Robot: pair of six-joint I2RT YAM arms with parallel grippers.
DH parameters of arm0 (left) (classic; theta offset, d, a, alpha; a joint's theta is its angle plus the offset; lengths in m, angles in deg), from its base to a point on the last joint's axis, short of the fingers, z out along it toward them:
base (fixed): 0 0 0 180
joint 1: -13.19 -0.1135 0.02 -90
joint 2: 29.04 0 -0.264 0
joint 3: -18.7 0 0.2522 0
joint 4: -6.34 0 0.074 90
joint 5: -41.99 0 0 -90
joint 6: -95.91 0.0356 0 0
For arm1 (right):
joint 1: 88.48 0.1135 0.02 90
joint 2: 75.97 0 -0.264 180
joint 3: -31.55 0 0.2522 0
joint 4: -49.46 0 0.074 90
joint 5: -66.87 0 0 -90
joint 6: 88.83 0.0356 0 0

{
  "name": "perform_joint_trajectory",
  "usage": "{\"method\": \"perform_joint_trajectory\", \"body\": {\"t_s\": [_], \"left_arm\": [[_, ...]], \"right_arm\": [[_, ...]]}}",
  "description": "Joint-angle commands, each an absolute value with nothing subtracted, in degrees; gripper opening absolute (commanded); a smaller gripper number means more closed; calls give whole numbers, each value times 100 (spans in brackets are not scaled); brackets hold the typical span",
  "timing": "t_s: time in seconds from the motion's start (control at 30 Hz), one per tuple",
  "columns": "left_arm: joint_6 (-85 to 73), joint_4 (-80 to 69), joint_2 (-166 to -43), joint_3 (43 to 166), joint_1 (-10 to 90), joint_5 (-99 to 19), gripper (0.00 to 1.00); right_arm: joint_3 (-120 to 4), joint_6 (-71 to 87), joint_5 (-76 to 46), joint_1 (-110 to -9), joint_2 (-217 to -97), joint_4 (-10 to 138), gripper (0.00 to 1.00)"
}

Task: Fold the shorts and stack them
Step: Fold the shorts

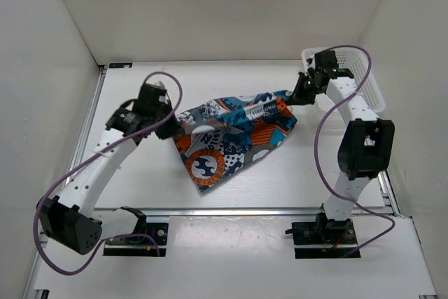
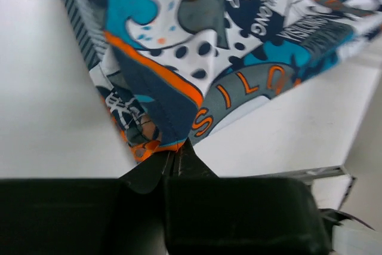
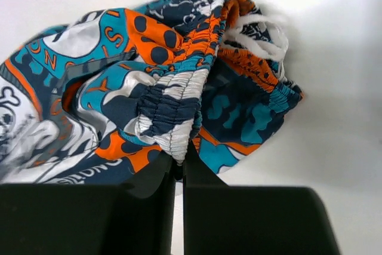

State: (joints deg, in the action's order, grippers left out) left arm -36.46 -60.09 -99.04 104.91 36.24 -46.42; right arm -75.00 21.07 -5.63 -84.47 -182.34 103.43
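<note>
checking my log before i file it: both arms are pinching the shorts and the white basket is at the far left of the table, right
No, the basket sits at the far right of the table, as the top view shows. The left fingers and right fingers do both pinch the shorts.

You are looking into a robotics lab cell: plain white panel walls [image 1: 42, 47] box in a white tabletop [image 1: 140, 187], a silver aluminium rail [image 1: 231, 211] crosses its near edge, and purple cables [image 1: 316, 146] loop off white-and-black robot arms [image 1: 350, 113].
</note>
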Motion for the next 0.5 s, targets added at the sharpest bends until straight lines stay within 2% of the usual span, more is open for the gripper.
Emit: {"method": "perform_joint_trajectory", "body": {"t_s": [0.0, 0.33, 0.37, 0.4, 0.43, 0.47], "left_arm": [[-4365, -6095, -9698, 9788, 4015, -5223, 10], [-5227, -6095, -9707, 8978, 5544, -5152, 10], [-5228, -6095, -9846, 8916, 5634, -5091, 20], [-5228, -6095, -9917, 8915, 5634, -4917, 33], [-5228, -6095, -10005, 8915, 5721, -4819, 53], [-5097, -6095, -10092, 8863, 5783, -4766, 78]], "right_arm": [[-6923, 1989, -1161, -8488, -17767, 10348, 1], [-6114, 2375, -2294, -8488, -17134, 10567, 2], [-6113, 2437, -2356, -8488, -17133, 10567, 12], [-6044, 2438, -2357, -8488, -17081, 10506, 36], [-6043, 2438, -2357, -8488, -17028, 10506, 49], [-6043, 2507, -2357, -8488, -17028, 10445, 58]]}}
